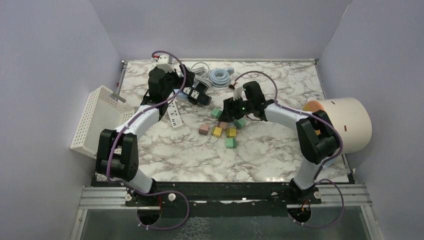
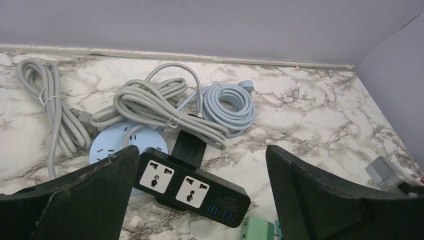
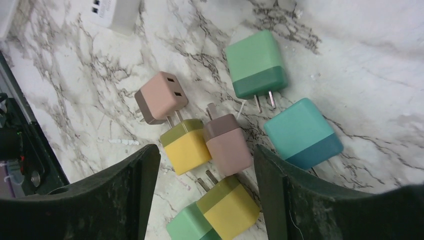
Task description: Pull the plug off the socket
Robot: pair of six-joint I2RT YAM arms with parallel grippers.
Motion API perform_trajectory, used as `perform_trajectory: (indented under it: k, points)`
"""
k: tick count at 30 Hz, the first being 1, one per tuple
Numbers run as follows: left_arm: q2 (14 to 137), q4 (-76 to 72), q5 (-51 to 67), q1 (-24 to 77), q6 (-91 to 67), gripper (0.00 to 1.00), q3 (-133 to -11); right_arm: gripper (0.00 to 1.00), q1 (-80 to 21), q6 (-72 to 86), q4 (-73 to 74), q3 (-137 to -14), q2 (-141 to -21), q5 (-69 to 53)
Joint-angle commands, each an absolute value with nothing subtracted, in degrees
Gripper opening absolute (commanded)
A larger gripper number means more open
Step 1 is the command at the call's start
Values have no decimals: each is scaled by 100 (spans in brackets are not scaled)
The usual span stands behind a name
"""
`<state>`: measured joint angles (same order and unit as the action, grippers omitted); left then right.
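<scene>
A black power strip (image 2: 192,187) (image 1: 192,92) lies just below my open left gripper (image 2: 202,150), between its fingers; both of its white sockets are empty. It also shows in the top view (image 1: 201,96), with the left gripper over it. My right gripper (image 3: 206,152) is open and empty above several loose plugs: green (image 3: 255,62), pink (image 3: 160,97), yellow (image 3: 187,150), brown-pink (image 3: 229,145), teal (image 3: 302,132) and a second yellow one (image 3: 230,207). In the top view the right gripper (image 1: 231,107) hangs over that cluster (image 1: 220,129). I see no plug seated in a socket.
A round light-blue socket (image 2: 112,142) and bundled grey cables (image 2: 150,102) lie behind the black strip, with a blue-grey coil (image 2: 230,105). A white power strip (image 1: 173,115) lies left of the plugs. A white basket (image 1: 95,120) leans at the left, a cream cylinder (image 1: 350,125) at the right.
</scene>
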<state>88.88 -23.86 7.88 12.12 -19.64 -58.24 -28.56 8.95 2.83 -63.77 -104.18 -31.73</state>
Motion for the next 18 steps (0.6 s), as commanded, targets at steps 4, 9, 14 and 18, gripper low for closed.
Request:
perform_trajectory:
  k: [4,9,14,18]
  points:
    - [8445,-2424,951,1226,-2072,99,-5728,91,-2900,1045,-493,-5968,-9297,-1925]
    - [8216,-2102,1068,1226,-2096,99,-5816,100,-2900,1217,-1163,-5522,-8504,-929]
    - [7746,-1566,999,1229,-1599,99,-5836,100,-2899,1325,-1440,-5256,-7898,60]
    - [7001,-1607,673,1224,-1267,99,-5434,100,-2900,1637,-1452,-5112,-7403,826]
